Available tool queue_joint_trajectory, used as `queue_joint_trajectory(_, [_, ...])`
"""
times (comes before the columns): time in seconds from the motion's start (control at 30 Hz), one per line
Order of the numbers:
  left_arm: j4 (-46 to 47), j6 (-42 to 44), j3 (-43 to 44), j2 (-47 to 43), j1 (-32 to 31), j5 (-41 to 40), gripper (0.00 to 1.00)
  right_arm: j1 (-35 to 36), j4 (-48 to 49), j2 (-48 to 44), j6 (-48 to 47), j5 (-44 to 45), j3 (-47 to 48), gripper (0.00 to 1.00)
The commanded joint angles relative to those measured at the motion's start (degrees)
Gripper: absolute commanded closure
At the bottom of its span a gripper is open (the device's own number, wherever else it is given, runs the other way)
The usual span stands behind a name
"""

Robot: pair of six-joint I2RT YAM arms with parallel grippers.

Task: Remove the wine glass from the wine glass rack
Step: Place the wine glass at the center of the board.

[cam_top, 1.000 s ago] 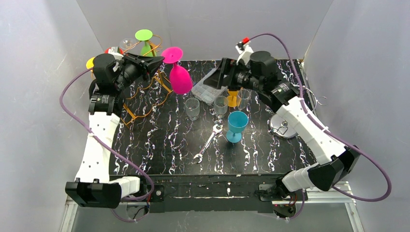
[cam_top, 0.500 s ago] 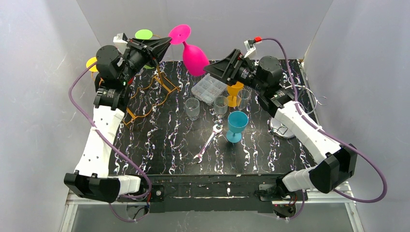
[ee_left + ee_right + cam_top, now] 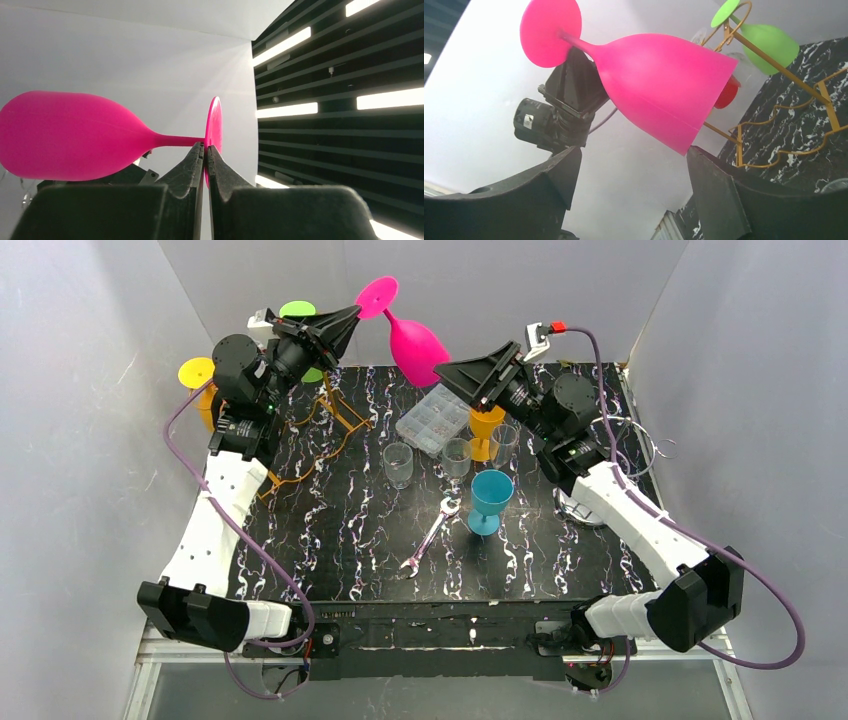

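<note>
Wine glass point(image 3: 415, 340), pink: off the rack point(image 3: 335, 405), aloft and tilted above the far edge of the worktop point(image 3: 340, 530), foot pinched edge-on in the shut left jaws, bowl presented between the wide right jaws, seemingly for a firmer handover grip.

Wine glass point(image 3: 415, 340): solid hot pink. Rack point(image 3: 830, 107): gold wire. Surface point(image 3: 330, 530): blk w/ white marble veins. Goblet point(image 3: 490, 495): teal. Arms point(image 3: 215, 520): white + blk. Cables point(image 3: 800, 625): purple.
</note>
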Motion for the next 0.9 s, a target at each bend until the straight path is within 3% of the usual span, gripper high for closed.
queue_joint_trajectory(0.0, [5.97, -4.51, -0.42, -0.29, -0.57, 0.0, 1.0, 0.01, 12.6, -1.9, 2.63, 2.06, -1.34, 0.17])
queue_joint_trajectory(0.4, [8.78, -10.6, -2.78, -0.75, -2.83, -1.02, 1.0, -0.06, 23.43, -1.13, 1.68, 2.84, -2.23, 0.49])
queue_joint_trajectory(0.77, [8.72, -7.16, -6.22, -1.82, -3.6, 0.21, 1.0, 0.02, 20.99, -3.51, -2.43, 3.28, -3.2, 0.95])
queue_joint_trajectory(0.87, [8.45, -3.62, -8.26, -3.25, -3.6, 0.73, 0.81, 0.02, 15.97, -5.51, -5.21, 4.49, -2.97, 0.99])
